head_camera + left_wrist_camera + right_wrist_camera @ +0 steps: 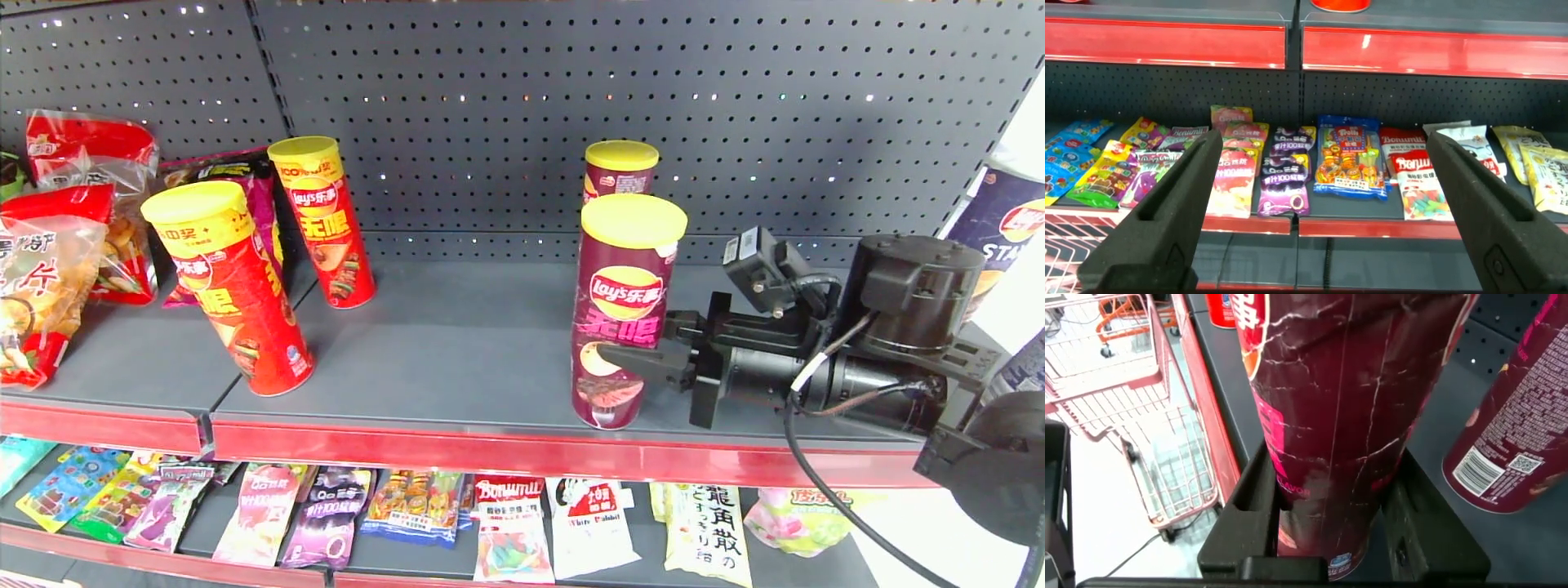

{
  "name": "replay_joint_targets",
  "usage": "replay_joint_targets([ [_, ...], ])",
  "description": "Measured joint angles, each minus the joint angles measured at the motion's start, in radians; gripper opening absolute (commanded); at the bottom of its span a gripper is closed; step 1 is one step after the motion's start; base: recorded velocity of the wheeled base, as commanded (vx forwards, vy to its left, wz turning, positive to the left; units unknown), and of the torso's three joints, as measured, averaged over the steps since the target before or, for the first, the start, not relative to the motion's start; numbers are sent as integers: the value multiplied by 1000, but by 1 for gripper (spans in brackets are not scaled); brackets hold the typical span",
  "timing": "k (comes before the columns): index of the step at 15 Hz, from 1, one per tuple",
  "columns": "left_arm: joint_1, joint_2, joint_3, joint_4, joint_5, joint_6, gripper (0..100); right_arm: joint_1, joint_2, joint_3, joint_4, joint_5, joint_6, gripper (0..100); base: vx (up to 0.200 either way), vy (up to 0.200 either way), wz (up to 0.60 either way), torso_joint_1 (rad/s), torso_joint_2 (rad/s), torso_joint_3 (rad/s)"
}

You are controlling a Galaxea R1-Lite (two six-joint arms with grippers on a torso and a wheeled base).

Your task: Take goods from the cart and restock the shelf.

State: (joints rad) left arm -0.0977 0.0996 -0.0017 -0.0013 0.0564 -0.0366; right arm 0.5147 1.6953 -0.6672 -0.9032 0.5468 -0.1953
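Note:
A maroon chip can (627, 310) with a yellow lid stands upright near the front edge of the grey shelf (457, 343). My right gripper (608, 355) comes in from the right and is shut on its lower part. In the right wrist view the can (1355, 416) sits between both fingers (1249, 498), touching them. A second maroon can (620, 167) (1503, 449) stands behind it by the pegboard. My left gripper (1324, 140) is open with nothing in it, facing the lower shelf of snack bags (1347, 159).
Two red chip cans (229, 286) (322, 220) stand on the shelf's left half, with snack bags (57, 245) beyond them. Bare shelf lies between the red and maroon cans. A pink wire cart (1118, 416) stands on the floor below. Candy bags (506, 523) fill the lower shelf.

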Motion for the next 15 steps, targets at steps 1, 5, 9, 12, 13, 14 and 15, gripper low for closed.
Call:
replay_joint_targets([
  [1, 0, 0, 0, 0, 0, 0, 100, -1, -4, 7, 0, 1, 0, 0, 0, 0, 0, 0, 0, 0],
  [5, 0, 0, 0, 0, 0, 0, 100, 2, -18, 30, 0, 8, -3, 0, 0, 0, 0, 0, 0, 0],
  [9, 0, 0, 0, 0, 0, 0, 100, 13, -20, 32, 0, 10, -6, 0, 0, 0, 0, 0, 0, 0],
  [12, 0, 0, 0, 0, 0, 0, 100, 22, -17, 29, 2, 9, -7, 0, 0, 0, 0, 0, 0, 0],
  [13, 0, 0, 0, 0, 0, 0, 100, 23, -17, 29, 2, 10, -7, 100, 0, 0, 0, 0, 0, 0],
  [14, 0, 0, 0, 0, 0, 0, 100, 23, -17, 31, 1, 10, -7, 100, 0, 0, 0, 0, 0, 0],
  [15, 0, 0, 0, 0, 0, 0, 100, 24, -16, 33, 5, 11, -7, 100, 0, 0, 0, 0, 0, 0],
])
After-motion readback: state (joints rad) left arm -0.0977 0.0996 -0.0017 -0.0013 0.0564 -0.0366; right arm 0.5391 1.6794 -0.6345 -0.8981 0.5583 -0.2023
